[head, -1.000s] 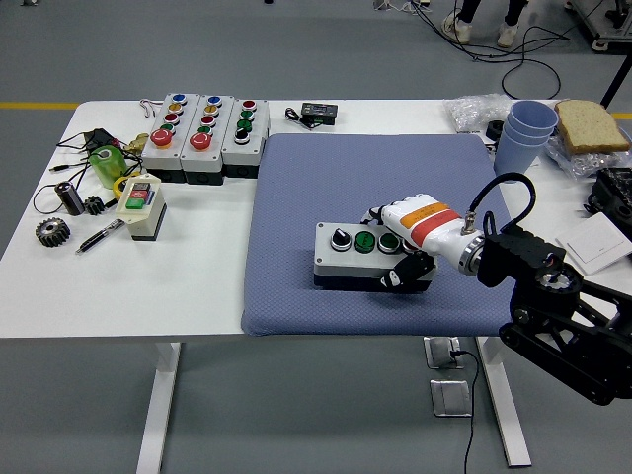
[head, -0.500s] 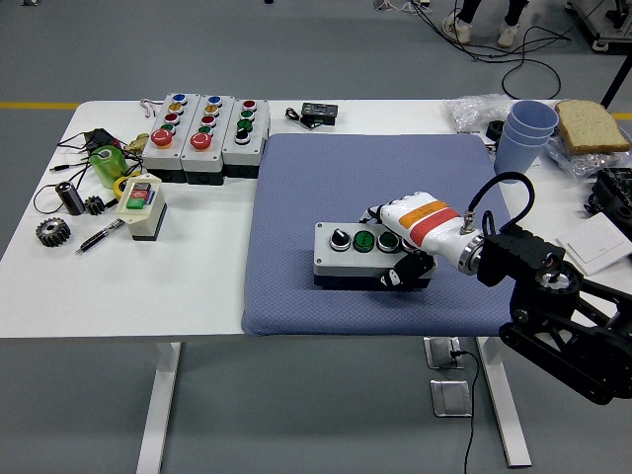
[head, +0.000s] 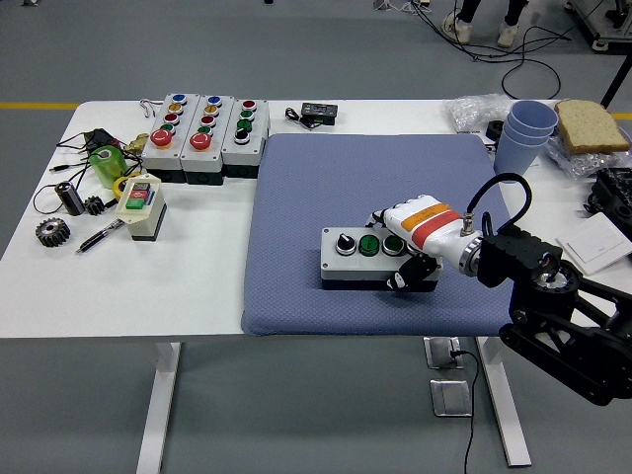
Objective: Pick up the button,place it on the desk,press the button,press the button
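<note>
A grey button box (head: 360,255) with a black knob and two green buttons lies on the blue mat (head: 326,178), near its front edge. My right hand (head: 407,249), white with an orange and red band, is curled around the box's right end, fingers over the far side and thumb at the near side. The box's right end is hidden under the hand. The left arm is out of view.
Three more button boxes (head: 202,133) stand at the back left, with a small cream switch box (head: 140,205), gears, a pen and cables near them. Blue cups (head: 526,133), bread (head: 590,125) and bags are at the back right.
The box has shifted slightly to the right and toward the near edge together with my right hand, which keeps its grip.
</note>
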You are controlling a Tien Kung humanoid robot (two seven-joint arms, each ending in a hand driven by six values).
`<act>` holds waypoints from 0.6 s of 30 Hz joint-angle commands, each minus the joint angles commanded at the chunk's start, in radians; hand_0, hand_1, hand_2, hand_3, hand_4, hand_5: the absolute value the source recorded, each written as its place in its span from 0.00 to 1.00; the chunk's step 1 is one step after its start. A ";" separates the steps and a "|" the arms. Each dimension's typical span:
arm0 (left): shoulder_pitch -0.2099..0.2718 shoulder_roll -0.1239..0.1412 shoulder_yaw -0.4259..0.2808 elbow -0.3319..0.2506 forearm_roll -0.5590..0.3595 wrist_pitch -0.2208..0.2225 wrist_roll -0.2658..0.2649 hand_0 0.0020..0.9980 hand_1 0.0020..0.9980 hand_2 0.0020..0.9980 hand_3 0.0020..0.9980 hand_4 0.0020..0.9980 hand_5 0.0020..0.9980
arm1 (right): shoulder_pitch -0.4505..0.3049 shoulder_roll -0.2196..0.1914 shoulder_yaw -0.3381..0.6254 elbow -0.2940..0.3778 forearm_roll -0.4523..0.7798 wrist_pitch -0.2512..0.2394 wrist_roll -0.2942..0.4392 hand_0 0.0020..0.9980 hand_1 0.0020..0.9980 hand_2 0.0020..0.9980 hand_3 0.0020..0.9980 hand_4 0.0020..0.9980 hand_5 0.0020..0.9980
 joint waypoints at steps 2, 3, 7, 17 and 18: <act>0.000 0.000 0.002 0.000 -0.004 0.000 -0.001 0.66 0.73 0.77 0.68 0.42 0.75 | -0.003 0.000 0.000 0.001 -0.005 0.000 -0.005 0.13 0.14 0.39 0.53 0.85 0.14; 0.000 -0.001 0.001 0.000 -0.003 0.000 -0.001 0.66 0.73 0.77 0.68 0.42 0.75 | -0.003 0.001 0.000 0.002 -0.006 -0.001 -0.006 0.13 0.14 0.39 0.53 0.85 0.14; -0.002 0.000 0.007 0.000 -0.008 0.000 -0.002 0.66 0.73 0.77 0.68 0.42 0.75 | -0.006 0.002 0.006 0.003 -0.011 -0.016 -0.009 0.13 0.14 0.39 0.53 0.85 0.14; -0.003 -0.001 0.007 0.000 -0.008 0.000 -0.002 0.66 0.73 0.77 0.68 0.42 0.75 | -0.009 0.003 0.017 0.002 -0.013 -0.031 0.002 0.56 0.46 0.57 0.66 0.89 0.16; -0.003 -0.001 0.007 0.000 -0.008 0.000 -0.002 0.66 0.73 0.77 0.68 0.42 0.75 | -0.009 0.003 0.018 0.002 -0.013 -0.033 0.004 0.56 0.46 0.57 0.66 0.89 0.16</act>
